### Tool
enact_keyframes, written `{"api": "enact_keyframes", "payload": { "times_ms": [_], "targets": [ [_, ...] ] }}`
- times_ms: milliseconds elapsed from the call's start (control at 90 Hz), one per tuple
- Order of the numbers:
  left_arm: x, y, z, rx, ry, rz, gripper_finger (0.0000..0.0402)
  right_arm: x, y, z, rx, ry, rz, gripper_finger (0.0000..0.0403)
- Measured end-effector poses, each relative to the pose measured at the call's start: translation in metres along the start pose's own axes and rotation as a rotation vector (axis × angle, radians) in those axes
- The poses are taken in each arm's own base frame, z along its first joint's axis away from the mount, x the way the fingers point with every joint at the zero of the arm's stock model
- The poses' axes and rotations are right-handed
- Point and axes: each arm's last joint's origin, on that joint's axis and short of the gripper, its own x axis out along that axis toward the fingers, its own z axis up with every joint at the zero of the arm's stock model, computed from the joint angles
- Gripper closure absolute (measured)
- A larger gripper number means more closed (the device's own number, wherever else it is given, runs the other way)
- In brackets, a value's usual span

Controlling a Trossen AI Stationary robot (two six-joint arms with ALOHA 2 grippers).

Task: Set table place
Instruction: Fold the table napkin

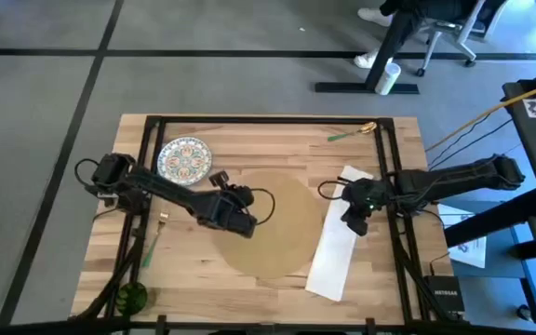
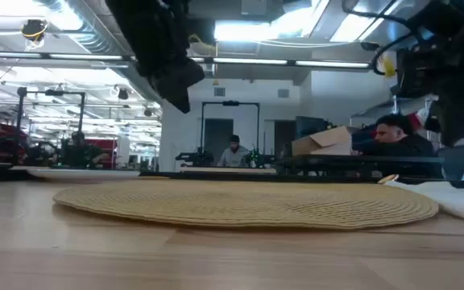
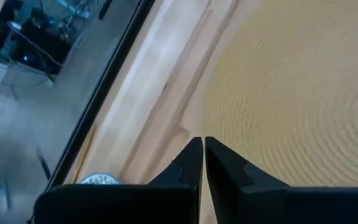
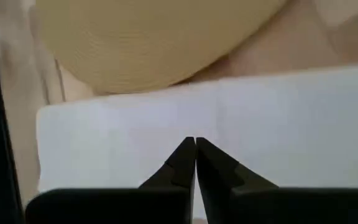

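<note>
The placemat is lying mid-table, plate sitting off it toward the left arm's base. The left gripper, fingers together and empty, is hovering nearer it; the right gripper, also closed, is hanging over the napkin. Only the low view is showing the mat flat.

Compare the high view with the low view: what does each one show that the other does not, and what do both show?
Only the high view shows the patterned plate, the green utensil, both arms whole, the left end effector over the placemat and the right end effector over the napkin. Only the low view shows the room behind, with seated people and a cardboard box. Both show the placemat, the napkin's edge and the table.
</note>
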Motion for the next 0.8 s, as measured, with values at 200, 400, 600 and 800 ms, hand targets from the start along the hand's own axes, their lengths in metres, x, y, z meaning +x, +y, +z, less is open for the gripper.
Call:
{"api": "enact_keyframes", "payload": {
  "times_ms": [200, 400, 600, 800],
  "targets": [
    [0.001, -0.003, -0.001, -0.005, -0.023, -0.015, 0.0400, 0.018, -0.005, 0.000, 0.014, 0.119, -0.080, 0.0359],
    [0.000, -0.004, 0.000, 0.009, -0.067, -0.057, 0.0400, 0.030, -0.001, 0.007, 0.024, 0.208, -0.099, 0.0293],
    [-0.001, 0.003, -0.005, -0.004, -0.068, -0.060, 0.0400, 0.030, 0.028, 0.016, -0.097, 0.222, -0.098, 0.0260],
    [-0.001, 0.003, -0.005, -0.004, -0.065, -0.061, 0.0400, 0.039, 0.040, 0.014, -0.199, 0.211, -0.311, 0.0273]
  ]
}}
